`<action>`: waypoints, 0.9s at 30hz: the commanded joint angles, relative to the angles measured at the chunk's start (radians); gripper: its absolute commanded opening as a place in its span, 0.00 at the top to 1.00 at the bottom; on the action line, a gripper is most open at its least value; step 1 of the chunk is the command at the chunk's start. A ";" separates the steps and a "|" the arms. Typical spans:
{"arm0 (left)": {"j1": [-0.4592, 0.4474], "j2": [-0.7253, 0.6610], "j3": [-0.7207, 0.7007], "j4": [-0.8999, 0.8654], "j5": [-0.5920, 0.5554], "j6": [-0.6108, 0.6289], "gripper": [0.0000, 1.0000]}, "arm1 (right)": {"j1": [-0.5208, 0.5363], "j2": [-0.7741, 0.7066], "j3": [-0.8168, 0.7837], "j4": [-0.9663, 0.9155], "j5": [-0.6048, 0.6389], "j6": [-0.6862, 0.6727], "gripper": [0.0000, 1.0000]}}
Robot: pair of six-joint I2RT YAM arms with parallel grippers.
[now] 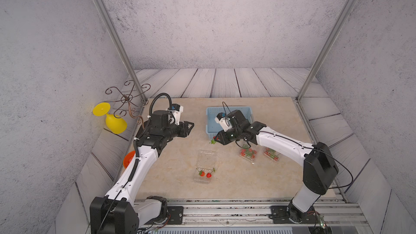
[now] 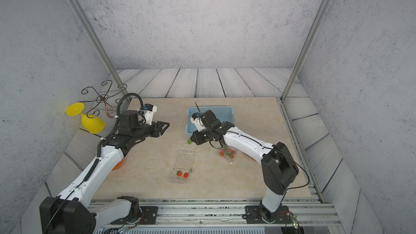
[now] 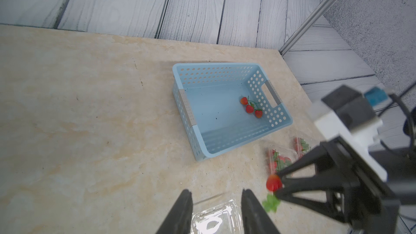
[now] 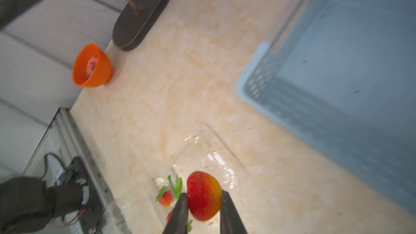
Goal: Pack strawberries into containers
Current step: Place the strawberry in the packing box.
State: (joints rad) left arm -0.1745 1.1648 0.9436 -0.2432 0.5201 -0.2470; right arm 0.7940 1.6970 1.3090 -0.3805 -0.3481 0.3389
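Over beige stone counter [image 1: 229, 187], carry glossy red strawberry [image 4: 203, 195] pinched in right fingers [image 4: 179, 210] above open clear plastic clamshell container [image 1: 206, 157]; release low, with parted, empty left fingers [image 3: 181, 212] clear.

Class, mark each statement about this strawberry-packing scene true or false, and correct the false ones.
1. The right gripper holds a strawberry. True.
2. The light blue basket is empty. False: three strawberries lie in it, near one handle.
3. The left gripper grips a clear container. False: its jaws stand open and hold nothing.
4. The open clear container near the middle of the table holds two strawberries. True.
5. The orange bowl sits inside the basket. False: it stands at the table's edge, well apart from the basket.
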 commanded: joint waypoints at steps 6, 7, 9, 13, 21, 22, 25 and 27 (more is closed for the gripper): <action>0.008 -0.038 -0.006 0.010 -0.012 0.007 0.60 | 0.178 0.042 -0.082 0.003 -0.051 0.042 0.79; 0.008 -0.040 -0.005 0.009 -0.011 0.007 0.60 | 0.194 0.053 -0.079 -0.005 -0.051 0.042 0.79; 0.008 -0.048 -0.007 0.008 -0.013 0.006 0.60 | 0.223 0.072 -0.077 -0.012 -0.043 0.039 0.79; 0.008 -0.057 -0.009 0.007 -0.013 0.006 0.60 | 0.260 0.105 -0.081 -0.023 -0.038 0.029 0.79; 0.007 -0.070 -0.011 0.007 -0.011 0.005 0.60 | 0.332 0.152 -0.067 -0.083 0.003 0.005 0.78; 0.008 -0.070 -0.010 0.007 -0.011 0.004 0.60 | 0.338 0.157 -0.067 -0.092 0.010 0.002 0.77; 0.007 -0.073 -0.011 0.007 -0.012 0.004 0.60 | 0.351 0.173 -0.067 -0.110 0.033 -0.004 0.76; 0.007 -0.075 -0.011 0.007 -0.011 0.005 0.60 | 0.359 0.182 -0.069 -0.122 0.051 -0.007 0.75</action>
State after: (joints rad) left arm -0.1703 1.1107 0.9436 -0.2432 0.5091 -0.2470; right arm 1.1416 1.8500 1.2289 -0.4541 -0.3401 0.3508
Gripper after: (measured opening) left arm 0.401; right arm 0.245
